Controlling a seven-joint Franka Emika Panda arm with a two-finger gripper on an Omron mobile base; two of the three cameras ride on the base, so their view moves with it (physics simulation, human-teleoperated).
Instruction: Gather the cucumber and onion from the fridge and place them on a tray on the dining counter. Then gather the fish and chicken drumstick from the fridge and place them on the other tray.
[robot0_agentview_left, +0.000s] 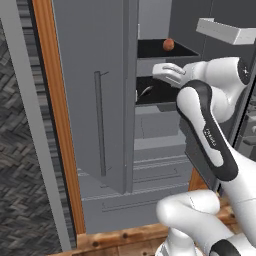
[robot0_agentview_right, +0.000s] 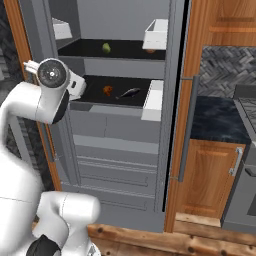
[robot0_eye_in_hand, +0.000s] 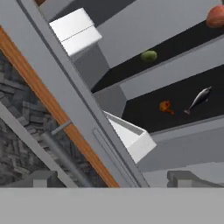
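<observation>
The fridge (robot0_agentview_right: 120, 145) stands open. Its upper black shelf carries the green cucumber (robot0_eye_in_hand: 148, 56) (robot0_agentview_right: 106, 48) and, further along, the reddish onion (robot0_eye_in_hand: 215, 16) (robot0_agentview_left: 168, 44). On the shelf below lie the orange-brown chicken drumstick (robot0_eye_in_hand: 165, 106) (robot0_agentview_right: 107, 90) and the grey fish (robot0_eye_in_hand: 199, 98) (robot0_agentview_right: 130, 93). My gripper (robot0_eye_in_hand: 113, 179) is open and holds nothing. It hovers at the fridge's left side, in front of the lower shelf, well short of the food. The trays and the dining counter are out of view.
The open left fridge door (robot0_agentview_left: 100, 125) with its bar handle stands close to my arm. White door bins (robot0_eye_in_hand: 131, 138) (robot0_agentview_right: 155, 97) jut out beside the shelves. Grey drawers (robot0_agentview_right: 115, 165) sit below. Wooden cupboards (robot0_agentview_right: 215, 175) and a dark counter (robot0_agentview_right: 215, 120) lie to the right.
</observation>
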